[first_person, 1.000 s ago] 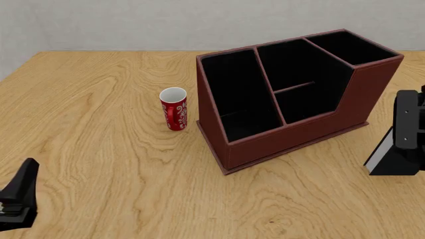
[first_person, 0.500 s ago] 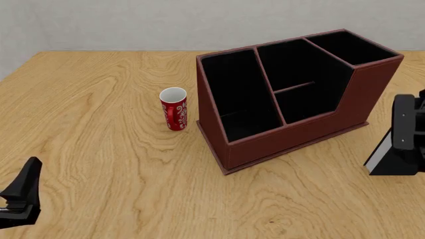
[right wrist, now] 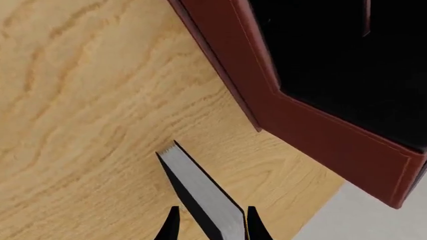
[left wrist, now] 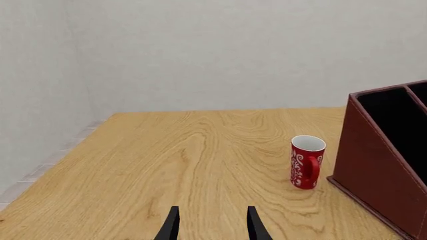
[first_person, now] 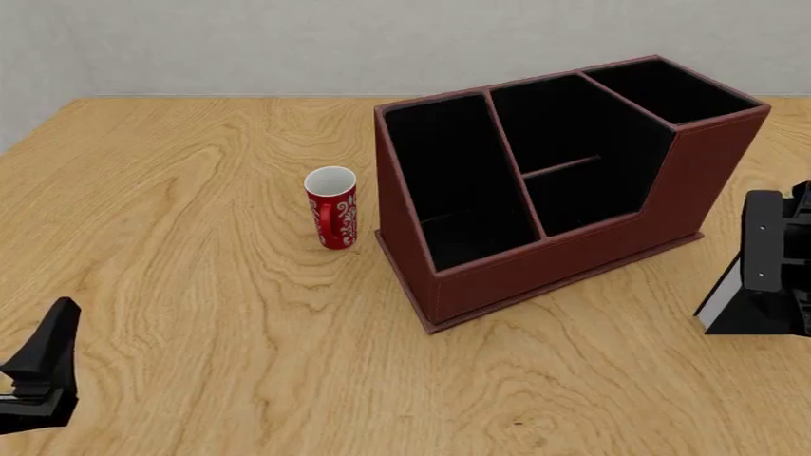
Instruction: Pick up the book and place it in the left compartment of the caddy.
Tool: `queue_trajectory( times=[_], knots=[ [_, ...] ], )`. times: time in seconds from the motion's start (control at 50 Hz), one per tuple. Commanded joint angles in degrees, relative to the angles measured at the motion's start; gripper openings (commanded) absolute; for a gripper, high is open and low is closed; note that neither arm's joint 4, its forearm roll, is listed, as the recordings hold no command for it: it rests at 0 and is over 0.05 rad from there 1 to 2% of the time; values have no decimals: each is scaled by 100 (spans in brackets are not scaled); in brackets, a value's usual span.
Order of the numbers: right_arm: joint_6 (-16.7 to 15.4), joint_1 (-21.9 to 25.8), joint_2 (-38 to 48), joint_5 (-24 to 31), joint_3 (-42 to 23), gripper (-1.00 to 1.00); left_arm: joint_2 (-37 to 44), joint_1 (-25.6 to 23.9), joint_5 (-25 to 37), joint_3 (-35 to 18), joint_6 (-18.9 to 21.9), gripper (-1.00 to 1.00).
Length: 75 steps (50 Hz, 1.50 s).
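Observation:
The book sits on the table just right of the caddy, its white page edges showing. My right gripper is directly over the book and open. In the right wrist view its fingers straddle the book, with a small gap on one side, beside the caddy's outer wall. The left compartment is the long black slot at the caddy's left end, and it holds nothing. My left gripper is open and holds nothing, low at the table's near left corner, far from the caddy.
A red-and-white patterned cup stands just left of the caddy and shows in the left wrist view. The caddy's two middle slots and its raised end slot lie right of the left compartment. A pale wall backs the table.
My right gripper has come down a little over the book, which has not moved. The left gripper has shifted only slightly.

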Motion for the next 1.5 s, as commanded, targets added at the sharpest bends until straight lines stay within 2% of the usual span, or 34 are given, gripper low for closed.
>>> queue_trajectory(
  times=[0.02,0.4,0.42,0.78,0.86,0.92,1.06,1.24,1.5],
  knots=[
    [19,-35,188,-120,6,100,117,-8,-117,4,20,100],
    [57,-123,344,-184,26,100,314,-40,-307,23,60,100],
    [38,-130,332,-213,24,-100,320,-39,-311,21,61,100],
    [82,-24,-10,68,134,-100,218,-58,-228,29,46,100],
    [153,111,-228,289,155,-100,178,-44,-209,45,19,100],
    [13,48,-406,447,193,-100,173,-53,-219,47,1,100],
    [-32,53,-817,876,158,-100,72,-119,-161,41,-72,100],
    [-217,-115,-1215,1111,234,-100,-161,-144,57,14,-156,100],
    [-292,-190,-1715,1672,106,-100,-349,-187,230,-56,-269,100]
  ],
)
